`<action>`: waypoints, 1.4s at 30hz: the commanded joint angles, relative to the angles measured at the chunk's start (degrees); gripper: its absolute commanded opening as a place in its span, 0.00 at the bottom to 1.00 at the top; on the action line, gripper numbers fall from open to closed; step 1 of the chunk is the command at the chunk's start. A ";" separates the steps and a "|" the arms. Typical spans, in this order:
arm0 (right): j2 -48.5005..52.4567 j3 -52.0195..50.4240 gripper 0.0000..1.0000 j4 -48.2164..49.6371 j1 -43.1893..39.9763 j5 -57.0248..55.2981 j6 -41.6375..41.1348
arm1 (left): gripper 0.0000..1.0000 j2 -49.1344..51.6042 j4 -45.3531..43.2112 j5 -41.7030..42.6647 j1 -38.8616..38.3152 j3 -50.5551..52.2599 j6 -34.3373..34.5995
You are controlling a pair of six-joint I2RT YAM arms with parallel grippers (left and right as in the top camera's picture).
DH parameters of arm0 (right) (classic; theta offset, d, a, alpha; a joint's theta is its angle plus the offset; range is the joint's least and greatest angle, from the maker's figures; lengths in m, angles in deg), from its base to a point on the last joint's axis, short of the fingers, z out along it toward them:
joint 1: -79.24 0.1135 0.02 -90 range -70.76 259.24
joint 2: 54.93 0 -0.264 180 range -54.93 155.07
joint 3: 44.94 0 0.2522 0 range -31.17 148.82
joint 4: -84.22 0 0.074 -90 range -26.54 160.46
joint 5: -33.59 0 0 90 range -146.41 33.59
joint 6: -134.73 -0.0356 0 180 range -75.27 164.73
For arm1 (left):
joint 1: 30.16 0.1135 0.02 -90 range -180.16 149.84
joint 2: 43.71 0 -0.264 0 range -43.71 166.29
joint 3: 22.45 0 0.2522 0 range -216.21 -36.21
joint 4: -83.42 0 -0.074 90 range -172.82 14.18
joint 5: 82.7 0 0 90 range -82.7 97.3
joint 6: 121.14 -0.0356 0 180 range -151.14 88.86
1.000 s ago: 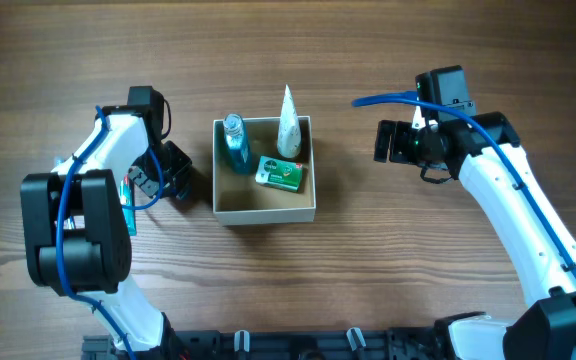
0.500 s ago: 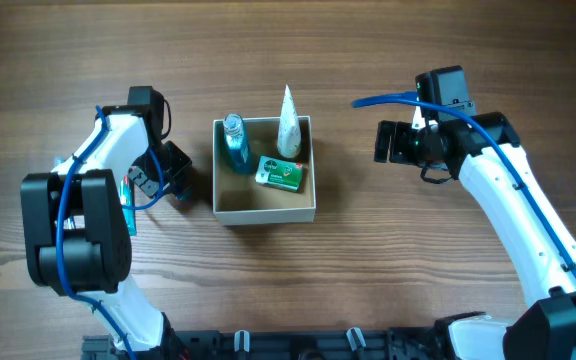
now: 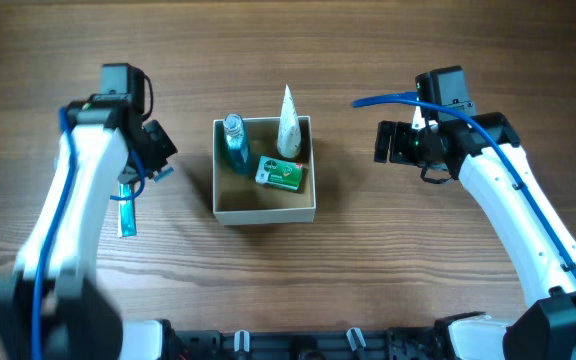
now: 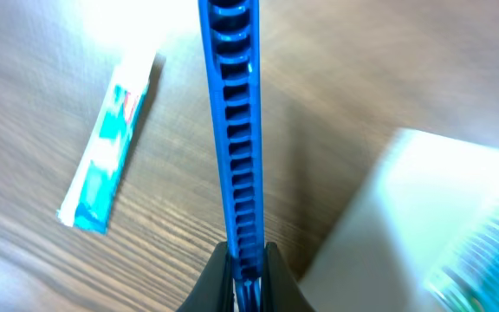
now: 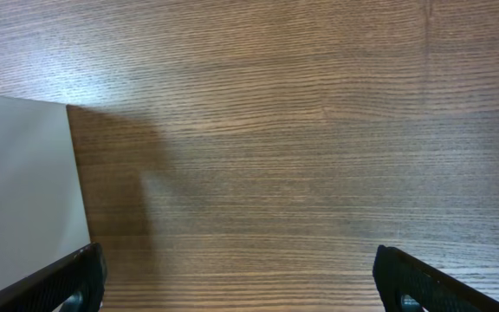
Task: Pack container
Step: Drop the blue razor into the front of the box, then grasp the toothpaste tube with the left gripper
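Observation:
The container (image 3: 265, 211), a square white box with a tan inside, sits mid-table and holds a blue bottle (image 3: 234, 141), a white tube (image 3: 288, 122) and a green packet (image 3: 281, 172). My left gripper (image 3: 156, 152) is just left of the container and is shut on a blue ribbed comb-like stick (image 4: 236, 130). The stick points out over the wood beside the container's blurred white wall (image 4: 423, 217). My right gripper (image 3: 380, 142) is open and empty to the right of the container. Its fingers (image 5: 245, 286) spread wide over bare wood, with the container's wall (image 5: 24, 191) at the left.
A teal and white sachet (image 3: 126, 216) lies flat on the wooden table left of the container, below my left gripper. It also shows in the left wrist view (image 4: 111, 143).
My left arm has risen and swung its gripper a little toward the far side, now holding the blue stick. The sachet is still partly covered. The right arm has not moved.

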 commanded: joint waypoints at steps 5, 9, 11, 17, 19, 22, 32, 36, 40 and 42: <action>0.33 -0.13 1.00 0.42 -0.09 0.26 0.72 | 0.04 -17.68 -0.07 6.27 -21.18 -1.38 -47.87; 0.33 -0.13 1.00 0.24 -0.09 -2.21 -1.86 | 0.04 -13.84 -0.52 8.11 -28.87 -1.20 -58.18; 0.33 -0.13 1.00 0.24 -0.11 -5.90 -6.43 | 0.04 -9.68 -0.48 8.13 -29.75 -1.16 -58.12; 0.33 -0.13 1.00 0.37 -0.15 -6.01 -8.41 | 0.04 3.02 -1.77 7.87 -29.62 -1.16 -58.12; 0.33 -0.13 1.00 0.37 -0.15 -6.01 -8.39 | 0.04 5.73 -3.37 6.75 -29.59 -1.16 -58.10; 0.33 -0.13 1.00 0.39 -0.15 -6.03 -8.39 | 0.82 6.21 -3.15 6.51 -29.59 -1.16 -57.88; 0.33 -0.13 1.00 0.44 -0.15 -6.03 -8.20 | 1.00 -16.44 2.91 -7.76 -12.33 -3.58 -26.97; 0.33 -0.13 1.00 0.33 -0.15 -6.01 -7.45 | 1.00 -12.70 -2.38 -0.55 15.52 5.46 -20.09; 0.33 -0.13 1.00 0.17 -0.15 -5.97 -7.13 | 1.00 0.20 -7.58 1.88 21.14 11.67 -18.58; 0.33 -0.13 1.00 0.17 -0.15 -5.75 -7.13 | 0.99 6.69 -10.27 1.86 19.50 11.67 -18.60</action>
